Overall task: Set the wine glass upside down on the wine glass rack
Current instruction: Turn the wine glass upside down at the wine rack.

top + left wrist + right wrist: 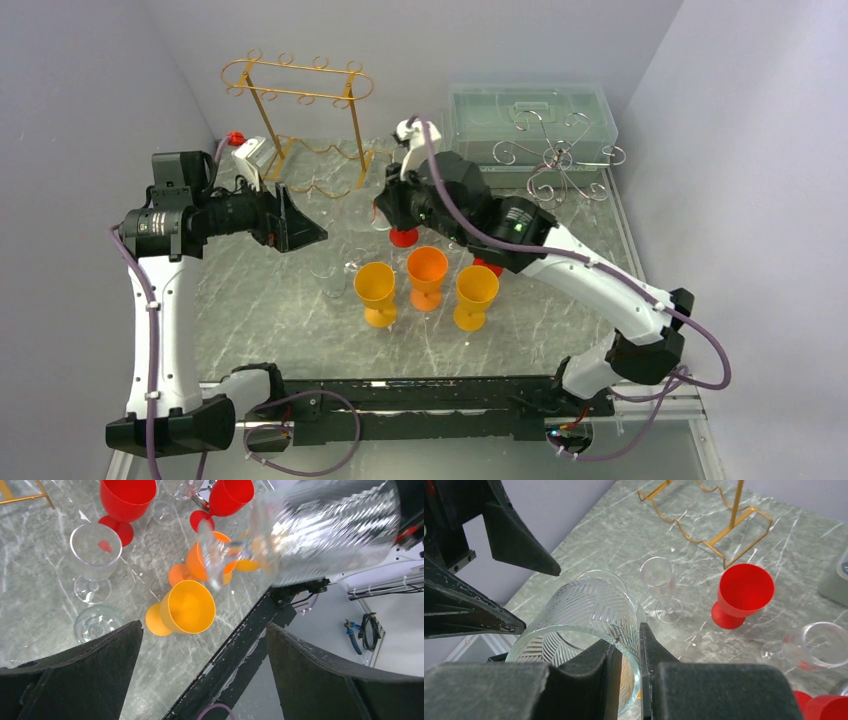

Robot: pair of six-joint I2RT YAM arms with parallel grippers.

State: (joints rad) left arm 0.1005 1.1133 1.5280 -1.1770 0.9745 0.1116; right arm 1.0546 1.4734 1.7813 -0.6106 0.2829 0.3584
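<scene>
- Marble table [250, 320] has bare room at your 8 o'clock; goblets [427, 270] crowd its centre.
- Your right gripper [626, 642] clamps the wine glass [589, 612] wall, raised mid-table.
- Your left gripper [202, 630] gapes wide beside it.
- Gold rack [355, 125] lines the 11 o'clock edge.

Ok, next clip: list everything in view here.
Wine glass rack: one, gold, back left.
Wire rack: one, silver, back right.
Plastic box: one, clear, back right.
Orange goblets: three, yellow-orange, centre front.
Red goblets: two, red, behind the orange ones.
Clear glasses: at least three, colourless, among the goblets.
Patterned glass: one, clear, held in the right gripper.
Left gripper: one, black, open, raised at left.
Right gripper: one, black, shut on the patterned glass's rim.
</scene>
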